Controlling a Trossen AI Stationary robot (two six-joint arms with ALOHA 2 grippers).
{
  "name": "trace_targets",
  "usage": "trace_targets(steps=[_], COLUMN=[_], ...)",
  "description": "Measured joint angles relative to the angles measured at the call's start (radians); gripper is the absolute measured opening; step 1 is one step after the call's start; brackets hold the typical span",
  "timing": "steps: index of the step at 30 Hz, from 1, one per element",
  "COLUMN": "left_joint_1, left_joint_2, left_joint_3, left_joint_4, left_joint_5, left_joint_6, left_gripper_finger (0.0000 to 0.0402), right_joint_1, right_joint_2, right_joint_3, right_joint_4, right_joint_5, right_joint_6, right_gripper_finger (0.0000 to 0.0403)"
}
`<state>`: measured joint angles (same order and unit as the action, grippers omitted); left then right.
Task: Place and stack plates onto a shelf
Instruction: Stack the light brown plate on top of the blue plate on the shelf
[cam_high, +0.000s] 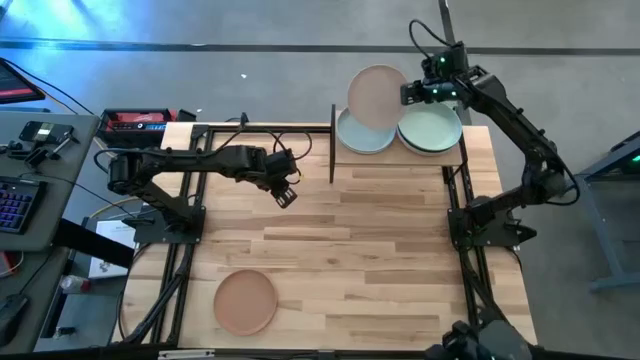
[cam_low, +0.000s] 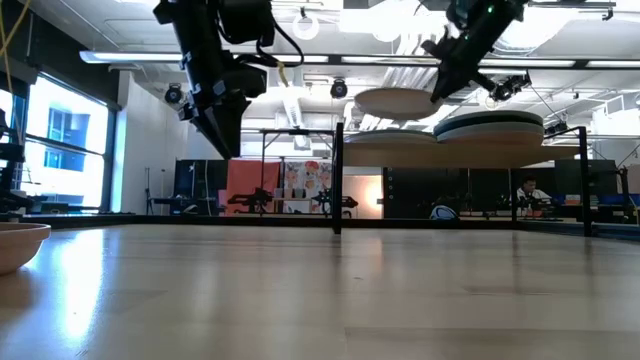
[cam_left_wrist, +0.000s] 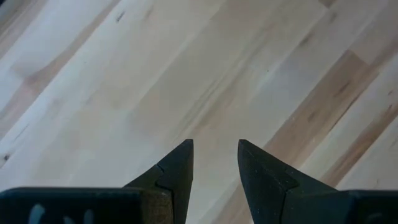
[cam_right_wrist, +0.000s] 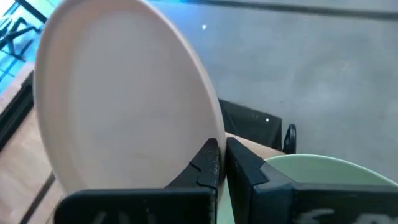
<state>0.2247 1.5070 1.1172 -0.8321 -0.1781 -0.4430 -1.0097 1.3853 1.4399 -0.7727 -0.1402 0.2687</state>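
right gripper (cam_high: 408, 93) clenched on rim of round pale pink matte plate (cam_high: 376, 96), held above small light-wood shelf with thin black posts (cam_high: 400, 160), over a pale grey-blue plate stack (cam_high: 362, 137) beside a mint green plate stack (cam_high: 432, 131) resting on the shelf; in right wrist view pink plate (cam_right_wrist: 118, 99) tilted, fingers (cam_right_wrist: 210, 163) pinching its edge. left gripper (cam_high: 285, 194) hanging above bare plank tabletop (cam_high: 350, 250), fingers (cam_left_wrist: 180, 167) parted, holding nothing. round peach matte plate (cam_high: 245, 302) lying near front-left tabletop corner, well apart from the shelf.
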Motion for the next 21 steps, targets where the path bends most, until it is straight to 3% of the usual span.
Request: trace_targets(steps=[7, 21], left_joint_1=[0.018, 0.018], left_joint_2=[0.0, 0.0], left_joint_3=[0.0, 0.0], left_joint_4=[0.032, 0.032], left_joint_5=[0.0, 0.004], left_joint_6=[-0.027, -0.026], left_gripper_finger=[0.0115, 0.0115], right_joint_1=[-0.011, 0.048], right_joint_2=[0.085, 0.129], right_joint_3=[0.0, 0.0], right_joint_4=[-0.006, -0.073], right_joint_5=[-0.102, -0.094], right_joint_6=[-0.005, -0.004], right_gripper_finger=[0.0, 0.0])
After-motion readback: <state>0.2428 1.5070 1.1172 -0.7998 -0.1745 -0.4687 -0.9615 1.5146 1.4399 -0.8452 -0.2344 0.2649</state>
